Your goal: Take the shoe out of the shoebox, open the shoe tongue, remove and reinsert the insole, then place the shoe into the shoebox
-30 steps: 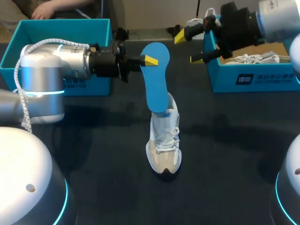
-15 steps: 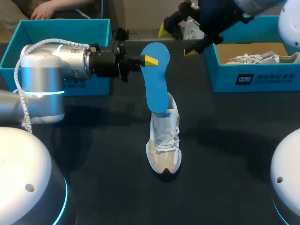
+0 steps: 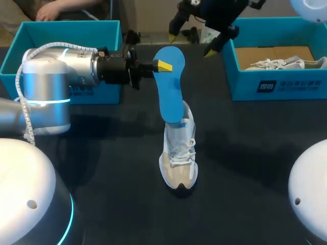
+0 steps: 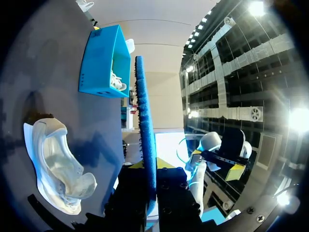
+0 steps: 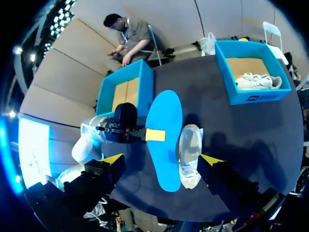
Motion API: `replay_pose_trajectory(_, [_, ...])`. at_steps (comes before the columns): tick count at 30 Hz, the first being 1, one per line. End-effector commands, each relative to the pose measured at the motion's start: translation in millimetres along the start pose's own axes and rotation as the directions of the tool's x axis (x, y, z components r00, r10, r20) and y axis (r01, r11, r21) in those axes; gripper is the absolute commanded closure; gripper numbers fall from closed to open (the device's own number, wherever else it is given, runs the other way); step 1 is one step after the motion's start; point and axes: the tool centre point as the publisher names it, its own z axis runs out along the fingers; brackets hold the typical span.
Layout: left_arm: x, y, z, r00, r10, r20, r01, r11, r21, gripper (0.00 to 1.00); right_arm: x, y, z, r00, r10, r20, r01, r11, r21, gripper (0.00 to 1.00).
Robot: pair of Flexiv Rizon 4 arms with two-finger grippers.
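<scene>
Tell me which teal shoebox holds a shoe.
The teal shoebox on the right; a white laced sneaker lies inside it, while the left teal shoebox shows none.

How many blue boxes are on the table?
2. The left box stands at the far left corner. The right box stands at the far right, with a white shoe lying inside.

**Dark worktop, unevenly lit**

The worktop (image 3: pixel 255 153) is a dark, matte, near-black surface that fills most of the head view. Its tone is uneven, with darker soft-edged patches. The wrist views show the same plain charcoal surface (image 5: pixel 251 137) (image 4: pixel 48 72).
</scene>
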Motion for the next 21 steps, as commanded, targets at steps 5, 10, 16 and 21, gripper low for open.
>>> replay_pose_trajectory(5, [-0.2,-0.3,-0.1,1.0,0.0,0.002,0.0,1.0,-0.002,1.0,1.5,3.8,9.0,0.985,-0.059,0.163,0.064,0.998,-0.027,0.0])
replay_pose_trajectory(10, [-0.2,-0.3,-0.1,1.0,0.0,0.002,0.0,1.0,-0.002,1.0,8.6,4.8,17.8,0.963,-0.139,0.229,0.148,0.989,-0.025,0.0])
replay_pose_trajectory(16, [-0.2,-0.3,-0.1,1.0,0.0,0.002,0.0,1.0,-0.002,1.0,9.8,3.7,25.5,0.952,-0.145,0.269,0.152,0.988,-0.003,0.0])
replay_pose_trajectory(21, [-0.2,-0.3,-0.1,1.0,0.0,0.002,0.0,1.0,-0.002,1.0,18.1,0.9,31.5,0.919,-0.225,0.324,0.245,0.969,-0.024,0.0])
